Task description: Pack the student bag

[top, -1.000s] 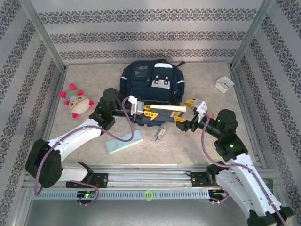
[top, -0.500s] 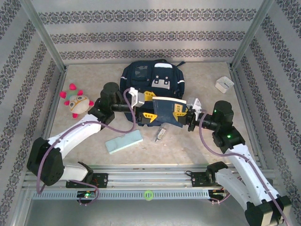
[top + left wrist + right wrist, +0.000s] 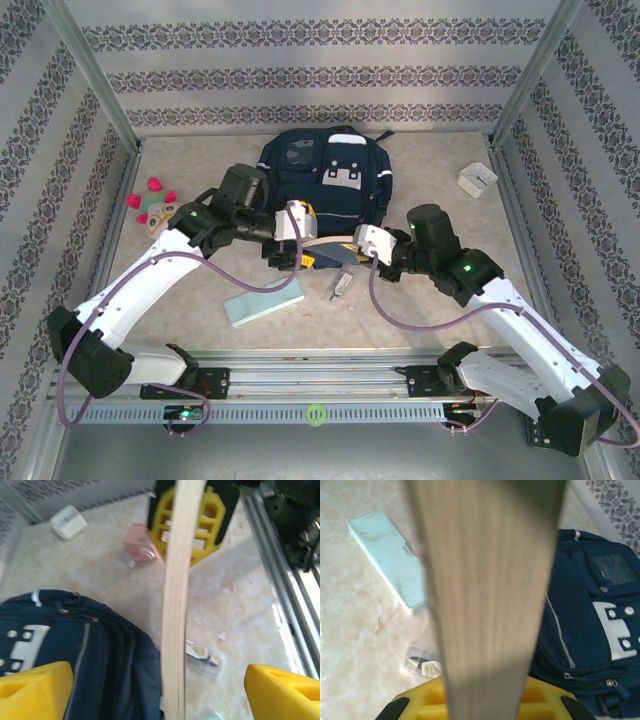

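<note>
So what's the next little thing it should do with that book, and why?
Probably close the left gripper on the book. Its jaws stand wide open on either side of the page edge, touching nothing, while the right gripper alone clamps the far end. The book is held just beside the student bag, so a second grip would likely steady it before any packing.

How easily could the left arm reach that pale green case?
Probably yes. The left gripper is open, straddling the book that the right gripper grips, and the pale green case lies uncovered on the table nearby.
</note>
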Controlling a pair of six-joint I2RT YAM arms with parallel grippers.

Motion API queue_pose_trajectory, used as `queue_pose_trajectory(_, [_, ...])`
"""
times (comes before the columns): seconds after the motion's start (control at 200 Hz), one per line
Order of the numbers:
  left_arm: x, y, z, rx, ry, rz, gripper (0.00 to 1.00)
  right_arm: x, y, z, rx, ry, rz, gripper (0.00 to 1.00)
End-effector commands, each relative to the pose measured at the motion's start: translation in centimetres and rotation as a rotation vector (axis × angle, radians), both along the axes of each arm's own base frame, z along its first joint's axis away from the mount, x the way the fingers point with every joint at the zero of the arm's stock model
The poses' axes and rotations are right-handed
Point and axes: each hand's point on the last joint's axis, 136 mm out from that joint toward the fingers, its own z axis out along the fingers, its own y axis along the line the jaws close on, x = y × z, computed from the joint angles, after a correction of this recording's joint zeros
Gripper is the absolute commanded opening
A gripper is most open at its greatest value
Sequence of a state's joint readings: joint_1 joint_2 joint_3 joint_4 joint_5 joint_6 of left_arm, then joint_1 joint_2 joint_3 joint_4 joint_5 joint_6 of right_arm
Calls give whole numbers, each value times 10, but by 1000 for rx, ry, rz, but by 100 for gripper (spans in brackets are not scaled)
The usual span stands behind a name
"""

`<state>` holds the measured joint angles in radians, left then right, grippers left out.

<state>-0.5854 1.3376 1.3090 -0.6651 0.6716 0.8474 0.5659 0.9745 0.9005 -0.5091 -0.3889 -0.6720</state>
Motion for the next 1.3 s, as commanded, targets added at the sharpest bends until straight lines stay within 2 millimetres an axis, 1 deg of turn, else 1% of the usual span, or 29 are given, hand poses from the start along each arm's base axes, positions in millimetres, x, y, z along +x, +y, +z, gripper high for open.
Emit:
queue_pose_trajectory(0.0, [-8, -5, -12, 78, 24, -37, 82, 3, 11, 19, -6, -84, 52, 0])
queue_pose_trajectory(0.07, [-2, -13, -11, 54, 35, -20, 69, 2, 17, 20, 5, -84, 77, 0])
queue_pose_trajectory(0.11, [-2, -16, -9, 37, 40, -29, 67, 1, 20, 22, 13, -84, 93, 0])
queue_pose_trajectory(0.175, [2, -21, -8, 14, 46, -18, 67, -1, 23, 23, 17, -85, 113, 0])
queue_pose_trajectory(0.205, [4, -23, -9, 9, 55, -12, 62, -1, 24, 23, 16, -85, 116, 0])
queue_pose_trajectory(0.255, [5, -25, -8, 7, 71, -8, 38, 0, 23, 23, 15, -88, 113, 0])
queue_pose_trajectory(0.29, [3, -24, -8, 7, 86, -15, 28, 1, 22, 24, 16, -91, 101, 0])
queue_pose_trajectory(0.315, [1, -23, -7, 4, 95, -25, 18, 2, 19, 25, 22, -91, 86, 0])
queue_pose_trajectory(0.35, [0, -22, -6, -3, 110, -32, 8, 5, 14, 26, 39, -86, 56, 8])
queue_pose_trajectory(0.39, [-1, -21, -2, -32, 130, -34, 1, 9, 7, 29, 81, -76, 17, 20])
queue_pose_trajectory(0.465, [1, -20, 15, -140, 180, -26, 0, 12, -8, 39, 224, -40, -39, 48])
queue_pose_trajectory(0.485, [2, -20, 19, -171, 193, -28, 0, 12, -12, 42, 274, -30, -51, 53])
queue_pose_trajectory(0.525, [2, -19, 30, -236, 207, -35, 0, 15, -21, 52, 377, -21, -77, 60])
queue_pose_trajectory(0.61, [2, -19, 52, -367, 195, -46, 0, 17, -39, 65, 565, -2, -113, 68])
queue_pose_trajectory(0.655, [1, -19, 65, -431, 169, -53, 0, 18, -46, 69, 625, 7, -112, 70])
queue_pose_trajectory(0.714, [-1, -17, 76, -496, 154, -65, 0, 17, -51, 72, 675, 46, -103, 71])
queue_pose_trajectory(0.754, [-2, -16, 82, -524, 155, -71, 0, 14, -49, 73, 696, 77, -73, 72])
queue_pose_trajectory(0.914, [-3, -17, 97, -594, 172, -97, 0, 4, -39, 85, 761, 139, 55, 69])
queue_pose_trajectory(0.989, [-1, -18, 100, -613, 169, -104, 0, 0, -37, 91, 769, 140, 103, 65])
queue_pose_trajectory(1.079, [2, -20, 99, -622, 177, -104, 1, -6, -32, 98, 774, 155, 149, 56])
queue_pose_trajectory(1.109, [4, -21, 98, -625, 183, -99, 3, -8, -30, 100, 772, 165, 170, 51])
queue_pose_trajectory(1.134, [6, -22, 96, -626, 187, -94, 3, -10, -29, 102, 771, 170, 186, 45])
queue_pose_trajectory(1.159, [8, -22, 95, -626, 186, -89, 4, -13, -27, 104, 769, 178, 206, 36])
queue_pose_trajectory(1.179, [11, -22, 93, -622, 186, -78, 6, -15, -26, 106, 770, 184, 215, 23])
queue_pose_trajectory(1.184, [12, -22, 92, -620, 186, -75, 6, -15, -26, 107, 771, 183, 217, 21])
queue_pose_trajectory(1.199, [14, -22, 89, -615, 185, -61, 9, -16, -26, 109, 771, 179, 222, 9])
queue_pose_trajectory(1.214, [17, -23, 86, -607, 184, -45, 13, -17, -26, 111, 772, 173, 223, 0])
queue_pose_trajectory(1.229, [21, -22, 82, -597, 179, -22, 16, -17, -26, 112, 774, 168, 220, 0])
queue_pose_trajectory(1.294, [38, -18, 62, -537, 141, 82, 43, -8, -35, 115, 795, 143, 145, 0])
